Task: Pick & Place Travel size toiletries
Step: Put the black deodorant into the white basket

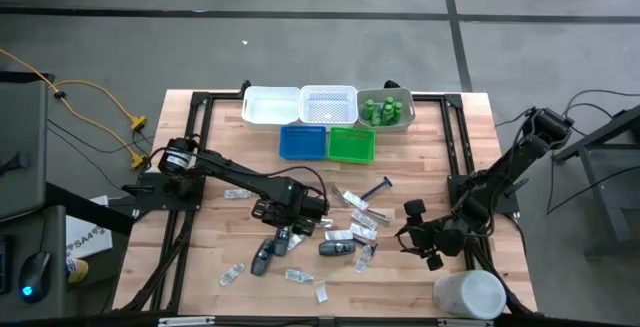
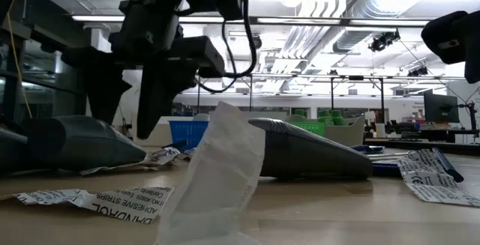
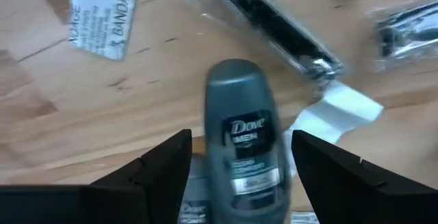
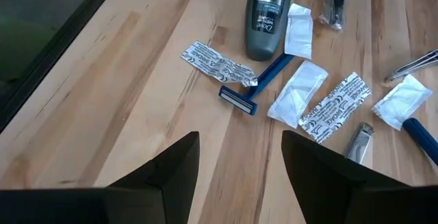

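At the table's far edge a grey bin [image 1: 386,110] holds small green bottles [image 1: 384,112], while the white tray [image 1: 270,106], mesh basket [image 1: 328,105], blue tray [image 1: 302,142] and green tray [image 1: 351,144] look empty from above, though that is hard to confirm. The large white container [image 1: 468,294] lies at the near right corner by the right gripper [image 1: 418,235], whose fingers stand apart over bare wood near a blue razor [image 4: 256,85] and bandage packets [image 4: 335,107]. The left gripper [image 3: 239,172], fingers wide and holding nothing, hovers astride a dark grey Dove Men deodorant [image 3: 241,142] lying flat mid-table among wrapped items.

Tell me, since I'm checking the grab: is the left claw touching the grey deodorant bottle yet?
Apart. The left wrist view shows the left claw open, with bare wood visible between each finger and the deodorant bottle lying between them.
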